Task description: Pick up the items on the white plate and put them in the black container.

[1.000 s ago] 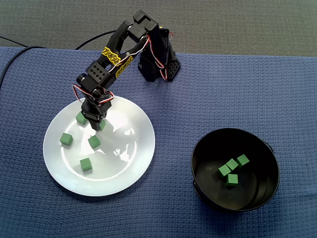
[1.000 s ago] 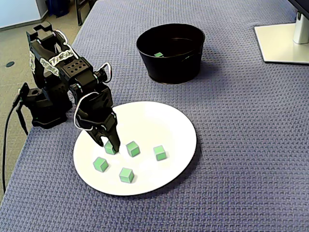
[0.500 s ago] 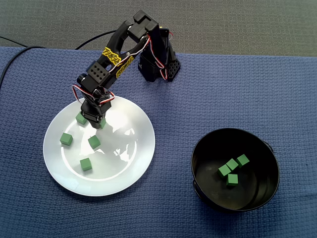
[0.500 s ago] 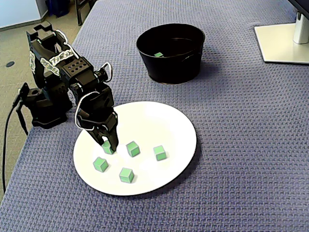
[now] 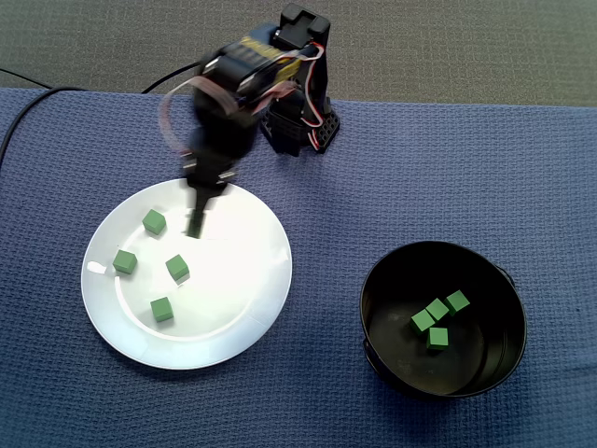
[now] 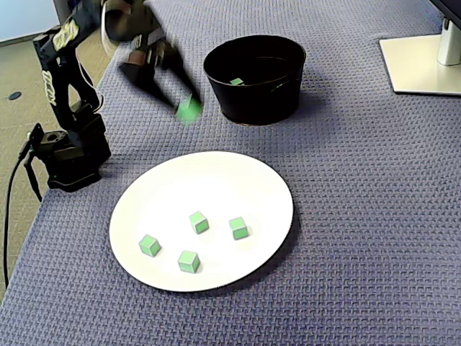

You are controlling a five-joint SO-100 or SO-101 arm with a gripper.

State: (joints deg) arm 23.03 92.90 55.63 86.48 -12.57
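Observation:
My gripper [image 5: 197, 220] is raised above the white plate [image 5: 233, 280] and blurred by motion. It is shut on a green cube [image 6: 190, 110], which hangs in the air between the plate [image 6: 216, 180] and the black container [image 6: 253, 101]. Several green cubes remain on the plate, among them one [image 5: 154, 221] at the upper left and one [image 5: 161, 309] toward the front. The black container [image 5: 387, 280] stands to the right in a fixed view and holds four green cubes [image 5: 437, 311].
A blue woven cloth [image 5: 466, 168] covers the table. The arm's base [image 5: 300, 126] stands at the cloth's back edge, with a cable [image 5: 23, 117] trailing off to the left. A white monitor foot [image 6: 421, 65] sits beyond the container.
The gripper closed on a cube at the plate's upper middle, lifted it off the plate and is swinging toward the container. One cube fewer lies on the plate.

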